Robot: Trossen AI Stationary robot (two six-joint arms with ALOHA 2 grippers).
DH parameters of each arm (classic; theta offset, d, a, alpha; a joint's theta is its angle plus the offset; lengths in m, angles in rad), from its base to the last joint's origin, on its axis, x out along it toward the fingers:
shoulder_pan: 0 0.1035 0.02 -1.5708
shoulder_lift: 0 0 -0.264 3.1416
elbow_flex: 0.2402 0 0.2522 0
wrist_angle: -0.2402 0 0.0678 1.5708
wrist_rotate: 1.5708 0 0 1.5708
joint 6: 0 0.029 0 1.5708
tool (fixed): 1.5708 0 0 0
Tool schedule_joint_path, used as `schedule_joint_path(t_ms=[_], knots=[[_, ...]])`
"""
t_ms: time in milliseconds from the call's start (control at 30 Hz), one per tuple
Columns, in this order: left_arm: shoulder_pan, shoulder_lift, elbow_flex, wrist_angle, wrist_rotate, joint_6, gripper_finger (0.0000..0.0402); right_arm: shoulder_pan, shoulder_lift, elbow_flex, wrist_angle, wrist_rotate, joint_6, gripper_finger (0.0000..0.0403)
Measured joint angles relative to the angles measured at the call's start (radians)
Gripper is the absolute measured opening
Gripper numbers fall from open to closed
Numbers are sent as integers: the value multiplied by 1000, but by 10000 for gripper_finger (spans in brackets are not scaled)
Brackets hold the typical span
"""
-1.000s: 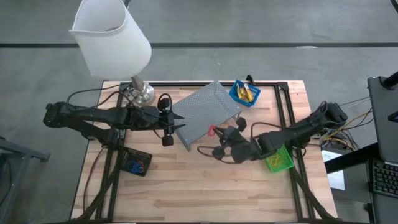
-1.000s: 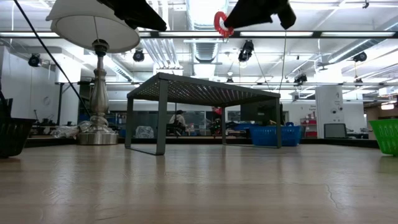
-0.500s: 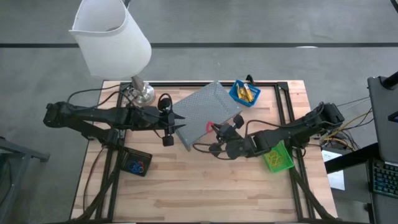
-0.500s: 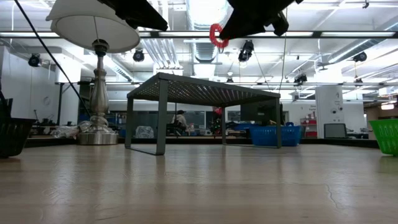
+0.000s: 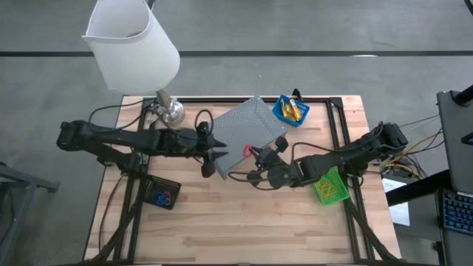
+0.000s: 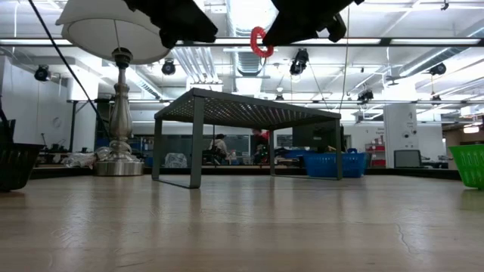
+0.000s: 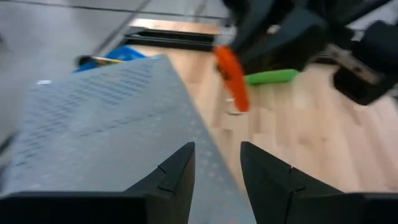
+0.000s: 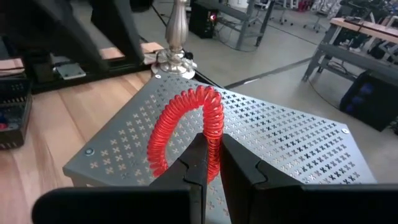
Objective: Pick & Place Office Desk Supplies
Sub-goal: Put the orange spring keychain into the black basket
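While the red coiled loop is being pinched between the closed fingers of the right gripper, it is being held in the air just above the near edge of the grey perforated metal stand, close to the middle of the table. In the low view the loop is being shown hanging under the dark right gripper, well clear of the stand's top. In the right wrist view the coil is being seen arched upward from the pinch, with the stand's cross-patterned sheet behind it.

The left gripper is being held at about nine o'clock from the right one, just beside it, its tip at the stand's near-left corner. Its fingers are being kept apart with nothing between them, and the red loop is being seen ahead of them, beyond the grey sheet.

At about one o'clock from the stand, the blue bin is being shown with yellow pieces inside it. At about four o'clock, beside the right arm, the green bin is being partly covered by that arm. At about eight o'clock, near the table's left side, the black bin is being shown with small blue and red loops inside. The white-shaded lamp is being seen at about ten o'clock, at the far-left corner.
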Motion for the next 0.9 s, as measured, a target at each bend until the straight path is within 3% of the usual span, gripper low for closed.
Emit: schedule_joint_path(t_ms=[167, 367, 900], knots=[[-1, 62, 0, 123, 132, -72, 134, 0, 0, 0, 8, 0, -5, 24], [27, 77, 0, 204, 141, -334, 134, 0, 0, 0, 15, -1, -18, 24], [50, 96, 0, 273, 141, -333, 134, 0, 0, 0, 42, -11, -26, 24]])
